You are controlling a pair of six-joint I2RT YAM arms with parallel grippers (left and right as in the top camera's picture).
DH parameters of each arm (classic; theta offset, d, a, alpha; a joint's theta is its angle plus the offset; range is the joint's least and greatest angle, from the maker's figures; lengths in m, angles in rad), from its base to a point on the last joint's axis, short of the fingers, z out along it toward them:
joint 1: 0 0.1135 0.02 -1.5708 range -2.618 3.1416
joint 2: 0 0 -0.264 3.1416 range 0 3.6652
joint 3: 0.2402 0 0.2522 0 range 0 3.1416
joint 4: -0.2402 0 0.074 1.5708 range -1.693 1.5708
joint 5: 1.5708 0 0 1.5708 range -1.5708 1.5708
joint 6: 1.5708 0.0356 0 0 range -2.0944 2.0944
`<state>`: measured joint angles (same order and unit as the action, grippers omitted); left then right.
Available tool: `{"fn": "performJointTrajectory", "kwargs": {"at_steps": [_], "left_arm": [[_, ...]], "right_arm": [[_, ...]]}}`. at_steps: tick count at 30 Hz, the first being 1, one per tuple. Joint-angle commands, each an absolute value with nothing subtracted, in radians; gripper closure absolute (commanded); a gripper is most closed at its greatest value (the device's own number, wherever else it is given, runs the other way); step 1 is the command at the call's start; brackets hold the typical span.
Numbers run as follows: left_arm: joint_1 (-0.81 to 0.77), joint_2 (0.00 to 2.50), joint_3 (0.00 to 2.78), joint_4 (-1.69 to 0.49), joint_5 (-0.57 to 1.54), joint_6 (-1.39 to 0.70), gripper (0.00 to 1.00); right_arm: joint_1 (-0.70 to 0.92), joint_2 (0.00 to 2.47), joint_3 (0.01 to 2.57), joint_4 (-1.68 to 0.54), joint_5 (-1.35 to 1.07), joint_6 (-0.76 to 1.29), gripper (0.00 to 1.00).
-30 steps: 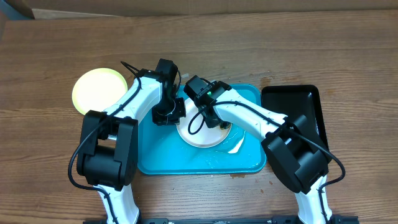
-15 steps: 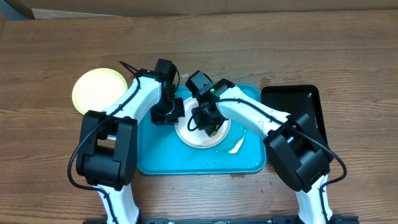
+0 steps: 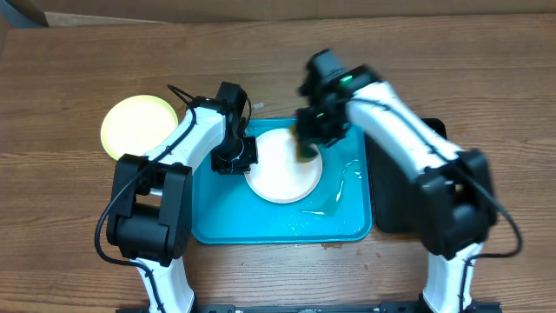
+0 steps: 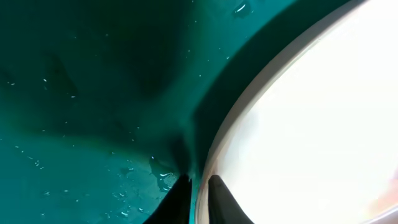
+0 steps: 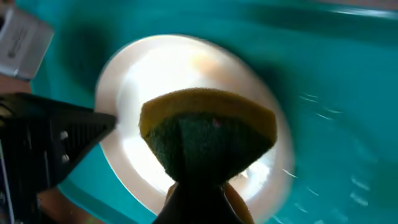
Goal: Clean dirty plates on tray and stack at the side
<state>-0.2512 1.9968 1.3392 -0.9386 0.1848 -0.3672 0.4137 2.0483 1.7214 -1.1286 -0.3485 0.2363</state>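
The right arm has swung up and away since the earlier pictures: it lay low across the white plate, and now it reaches in from the far right, blurred with motion, its wrist over the plate's far right edge. With the arm out of the way, more of the plate's face shows. The left arm has not shifted.

The wooden table is brown and plainly grained, with a strip of cardboard along its far edge. On it lies the tray — turquoise plastic, rectangular, rounded at the corners, its floor wet and beaded with droplets. A black tray sits just beside it on the right, mostly hidden under the right arm. The white plate, round, shallow and glossy, rests on the turquoise tray toward its far side. The pale yellow plate lies on the bare wood, just to the left of the tray.

The left gripper has its dark, tapered fingers drawn close on the white plate's rim, one on either side of the edge. The right gripper is clamped on a sponge — yellow foam with a coarse dark-green scouring face — held above the plate in the wrist view.
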Motion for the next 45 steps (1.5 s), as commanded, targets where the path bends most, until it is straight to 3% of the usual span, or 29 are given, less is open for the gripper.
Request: {"fn": "performJointTrajectory", "kwargs": {"at_steps": [1,10,19,22,26,35,40,43,45], "left_arm": [[-0.250,2.008,1.338,-0.937,0.173,-0.363,0.84],[-0.250,2.008,1.338,-0.934,0.173,-0.363,0.77],[-0.250,2.008,1.338,-0.930,0.173,-0.362,0.75],[-0.250,2.008,1.338,-0.924,0.173,-0.363,0.71],[-0.250,2.008,1.338,-0.923,0.173,-0.363,0.68],[-0.250,2.008,1.337,-0.923,0.173,-0.363,0.59],[-0.263,2.008,1.324,-0.909,0.172,-0.363,0.60],[-0.277,2.008,1.300,-0.882,0.172,-0.363,0.55],[-0.287,2.008,1.284,-0.868,0.173,-0.363,0.56]], "right_arm": [[0.306,1.969,1.750,-1.199,-0.297,0.204,0.96],[0.059,1.966,1.665,-1.314,-0.051,0.205,0.96],[-0.024,1.966,1.391,-1.090,0.040,0.208,0.96],[-0.022,1.966,1.355,-1.029,0.027,0.200,0.82],[-0.021,1.965,1.382,-1.043,0.022,0.201,0.54],[-0.052,1.965,1.648,-1.228,0.022,0.201,0.20],[-0.107,1.965,1.756,-1.254,0.022,0.202,0.13],[-0.149,1.966,1.756,-1.233,0.021,0.210,0.10],[-0.178,1.967,1.751,-1.221,0.021,0.210,0.03]]}}
